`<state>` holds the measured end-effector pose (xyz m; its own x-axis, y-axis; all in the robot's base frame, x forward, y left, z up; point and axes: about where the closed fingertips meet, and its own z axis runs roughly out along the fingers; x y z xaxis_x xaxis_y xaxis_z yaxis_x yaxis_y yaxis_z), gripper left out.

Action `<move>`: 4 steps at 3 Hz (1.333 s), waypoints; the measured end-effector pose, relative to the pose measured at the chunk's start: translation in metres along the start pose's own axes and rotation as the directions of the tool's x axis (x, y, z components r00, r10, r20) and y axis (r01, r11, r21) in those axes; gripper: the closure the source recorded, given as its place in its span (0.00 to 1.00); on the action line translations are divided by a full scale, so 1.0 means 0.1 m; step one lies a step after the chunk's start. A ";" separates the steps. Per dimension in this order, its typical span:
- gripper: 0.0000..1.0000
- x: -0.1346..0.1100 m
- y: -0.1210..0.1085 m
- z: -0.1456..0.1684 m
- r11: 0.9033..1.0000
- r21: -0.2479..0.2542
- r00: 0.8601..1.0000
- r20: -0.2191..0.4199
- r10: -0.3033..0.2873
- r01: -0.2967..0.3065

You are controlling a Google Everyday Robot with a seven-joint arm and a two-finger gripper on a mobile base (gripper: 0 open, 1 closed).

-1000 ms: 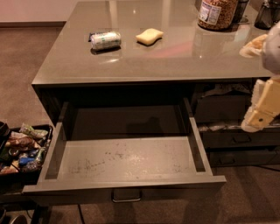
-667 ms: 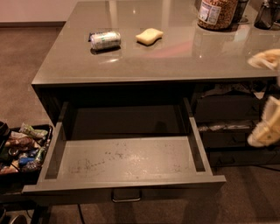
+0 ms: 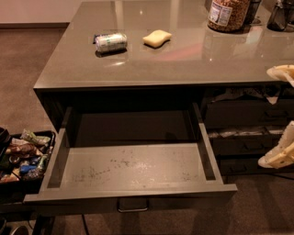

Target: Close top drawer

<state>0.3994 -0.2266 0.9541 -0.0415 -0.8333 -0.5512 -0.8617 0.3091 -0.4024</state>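
Observation:
The top drawer (image 3: 133, 167) stands pulled far out from under the grey counter (image 3: 183, 59). Its pale speckled floor is bare. Its flat front (image 3: 82, 203) faces me at the bottom of the view, with a small metal loop handle (image 3: 132, 205) in the middle. My gripper (image 3: 281, 114) is at the far right edge, level with the drawer's right side and apart from it. One pale finger (image 3: 281, 73) shows above and one below (image 3: 278, 156), wide apart and holding nothing. The rest of the arm is out of view.
On the counter lie a tipped can (image 3: 110, 42), a yellow sponge (image 3: 156, 38) and a jar (image 3: 228, 13). Narrower dark drawers (image 3: 248, 112) with paper poking out sit to the right. A black tray of snack packets (image 3: 23, 156) stands at the left.
My gripper has moved to the right and somewhat down, so less of it shows at the frame's edge. The drawer has not moved.

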 end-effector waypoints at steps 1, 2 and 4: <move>0.00 0.00 0.00 0.00 1.000 0.000 1.000 0.000 0.000 0.000; 0.00 -0.04 0.03 0.04 1.000 -0.008 1.000 0.017 -0.021 0.021; 0.00 0.01 0.40 0.26 0.985 -0.117 0.991 0.059 -0.122 0.128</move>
<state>0.3779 -0.2033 0.9180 0.0934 -0.8364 -0.5401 -0.9133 0.1440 -0.3810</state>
